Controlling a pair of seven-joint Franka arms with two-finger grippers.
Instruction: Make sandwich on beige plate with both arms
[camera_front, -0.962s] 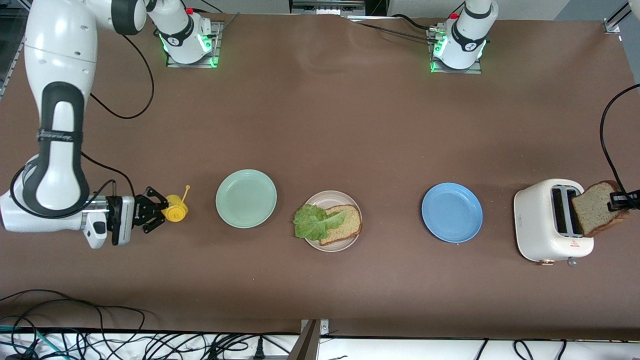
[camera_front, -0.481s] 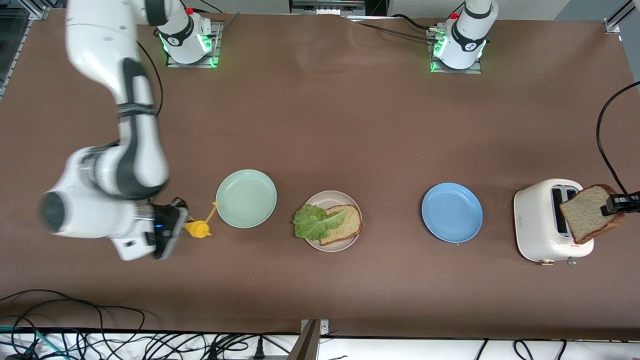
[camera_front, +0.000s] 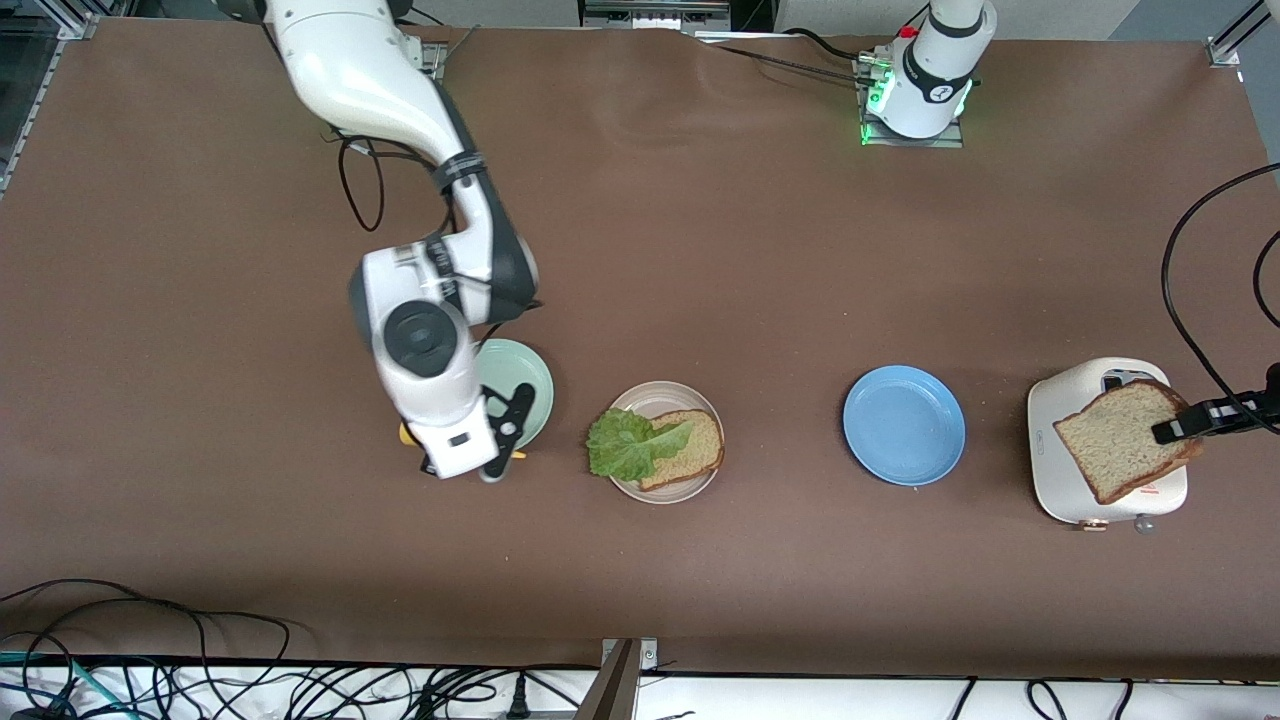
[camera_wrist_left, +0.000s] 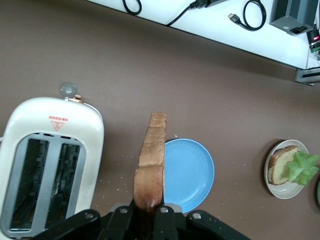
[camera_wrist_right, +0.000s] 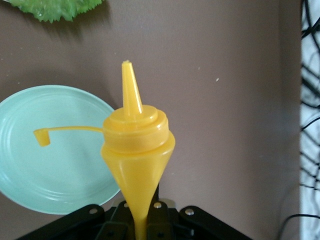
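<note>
On toaster (camera_front: 1105, 440) — red warning triangle (camera_wrist_left: 58, 123)

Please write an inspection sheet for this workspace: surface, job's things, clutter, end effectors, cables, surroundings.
Surface: brown table, a few crumbs.
Job's things: beige plate holds one bread slice under lettuce.
Clutter: mint plate, blue plate, white toaster.
End effectors: left end effector shut on second bread slice over the toaster; right end effector shut on yellow bottle by the mint plate.
Cables: black tangle at the table edge nearest the camera.
Surroundings: white surface with a power box beyond the table.
</note>
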